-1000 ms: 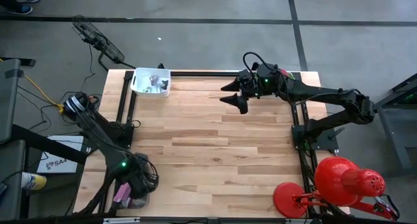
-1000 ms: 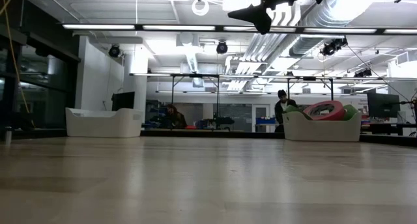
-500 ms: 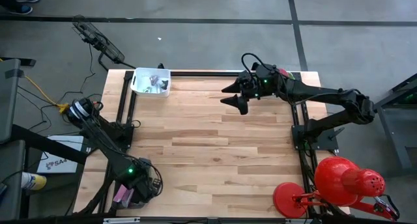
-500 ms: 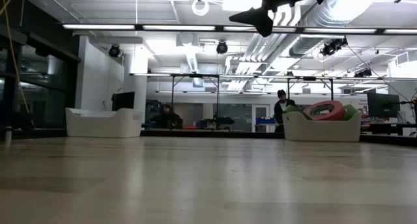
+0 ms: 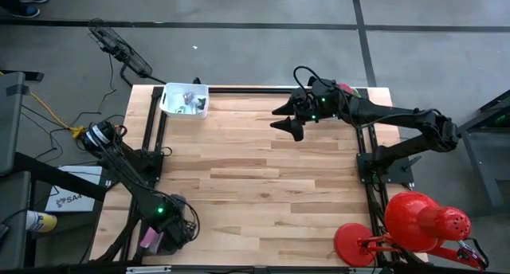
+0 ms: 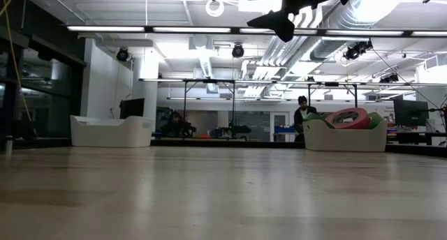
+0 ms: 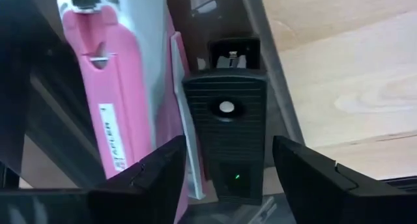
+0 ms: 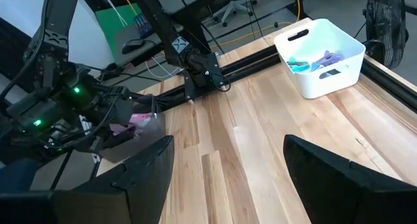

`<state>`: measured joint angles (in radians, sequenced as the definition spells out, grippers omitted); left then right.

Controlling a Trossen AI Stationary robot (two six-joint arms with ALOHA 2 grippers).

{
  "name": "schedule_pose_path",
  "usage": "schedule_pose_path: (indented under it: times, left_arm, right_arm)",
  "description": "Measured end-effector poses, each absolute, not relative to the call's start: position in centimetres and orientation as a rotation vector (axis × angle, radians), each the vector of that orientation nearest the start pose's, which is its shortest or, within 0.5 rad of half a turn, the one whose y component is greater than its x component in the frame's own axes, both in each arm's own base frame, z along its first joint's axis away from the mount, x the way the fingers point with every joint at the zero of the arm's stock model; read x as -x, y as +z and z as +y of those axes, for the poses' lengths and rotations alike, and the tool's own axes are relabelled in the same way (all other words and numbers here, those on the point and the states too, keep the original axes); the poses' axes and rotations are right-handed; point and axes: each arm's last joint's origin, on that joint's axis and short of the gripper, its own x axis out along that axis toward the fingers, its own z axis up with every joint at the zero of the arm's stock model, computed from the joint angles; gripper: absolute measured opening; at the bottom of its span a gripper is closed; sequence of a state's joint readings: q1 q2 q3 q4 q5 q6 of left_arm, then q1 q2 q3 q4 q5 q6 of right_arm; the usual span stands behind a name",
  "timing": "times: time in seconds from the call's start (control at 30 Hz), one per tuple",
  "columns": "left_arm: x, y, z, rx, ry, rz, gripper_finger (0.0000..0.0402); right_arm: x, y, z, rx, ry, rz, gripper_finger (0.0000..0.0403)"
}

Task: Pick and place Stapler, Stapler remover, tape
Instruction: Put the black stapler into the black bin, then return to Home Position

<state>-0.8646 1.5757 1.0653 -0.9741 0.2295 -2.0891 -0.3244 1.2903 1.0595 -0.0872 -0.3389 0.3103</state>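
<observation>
Left gripper [image 7: 225, 168]: I have it low at the near left corner of the table [image 5: 255, 170], over the edge, jaws spread open and holding nothing; my wrist camera looks straight down between them.
Stapler [image 7: 114, 87]: the pink stapler lies in a container off that corner, just beside a dark block with a green light [image 7: 227, 142]. I judge the jaws hang here because this is the pick-up spot, and the open spread is set to straddle the dark block.
Right gripper [image 5: 288, 119]: parked high over the far middle of the table, jaws wide open and empty. I read it as waiting out of the left arm's way.
White bin [image 5: 185, 99]: at the far left corner, with a few small items inside that I cannot identify; probably the drop-off.
Second bin [image 6: 346, 135]: the low camera shows another white bin with a pink ring, possibly the tape [image 6: 348, 117], resting in it.
Stapler remover: I cannot pick it out anywhere.
Obstacles: the stapler sits right next to the dark block between the jaws, and the table's frame rail [image 7: 270, 61] runs close by; either could foul a finger. The wood between pick-up and white bin holds nothing.
Bystanders: people [image 6: 302, 113] far behind, well clear.
</observation>
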Motion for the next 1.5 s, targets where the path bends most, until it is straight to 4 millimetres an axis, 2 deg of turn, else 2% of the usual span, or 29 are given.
schedule_pose_path:
  times: [0.27, 0.43, 0.7, 0.97, 1.2, 1.33, 1.5]
  left_arm:
    - [-16.9, 21.3, -20.8, 1.041, 0.820, 1.580, 0.0228]
    - [-16.2, 23.2, -19.4, 1.037, 0.798, 1.435, 0.0229]
    - [-14.0, 27.5, -15.1, 0.991, 0.764, 1.021, 0.0229]
    - [-12.6, 31.1, -10.8, 0.831, 0.675, 0.518, 0.0229]
    - [-13.5, 32.7, -6.4, 0.730, 0.759, 0.414, 0.0230]
    - [-14.8, 33.6, -4.3, 0.649, 0.747, 0.418, 0.0230]
    - [-16.5, 34.7, -2.1, 0.498, 0.706, 0.401, 0.0230]
  right_arm:
    - [-27.7, 33.0, -8.3, -0.415, -0.030, 0.302, 0.0279]
    - [-27.7, 33.0, -8.3, -0.411, -0.031, 0.301, 0.0279]
    - [-27.0, 33.3, -8.3, -0.388, -0.060, 0.314, 0.0279]
    - [-24.3, 34.8, -7.8, -0.341, -0.210, 0.310, 0.0279]
    - [-22.6, 35.1, -7.2, -0.297, -0.188, 0.360, 0.0279]
    - [-22.0, 33.6, -6.8, -0.323, -0.152, 0.364, 0.0279]
    - [-20.7, 29.2, -6.3, -0.423, -0.134, 0.300, 0.0279]
